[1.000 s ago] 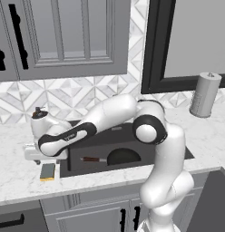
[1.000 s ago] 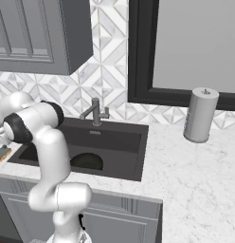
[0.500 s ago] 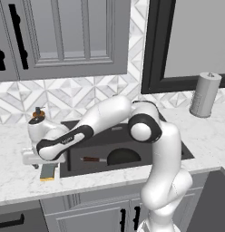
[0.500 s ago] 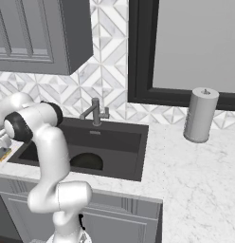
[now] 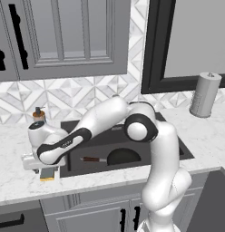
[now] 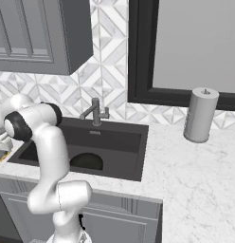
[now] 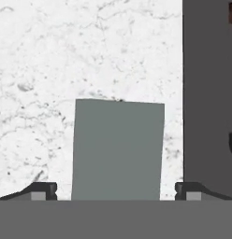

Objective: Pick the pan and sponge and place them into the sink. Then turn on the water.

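Lying flat on the counter (image 5: 14, 181) just left of the sink (image 5: 187, 152), the sponge (image 7: 118, 149) sits directly under your gripper (image 7: 116, 189). Its long axis runs up the hand view, between the wide-open, empty jaws. Descend straight.

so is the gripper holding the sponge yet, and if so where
Nothing is held. The gripper is open over the sponge, one fingertip on each side of it and clear of it.
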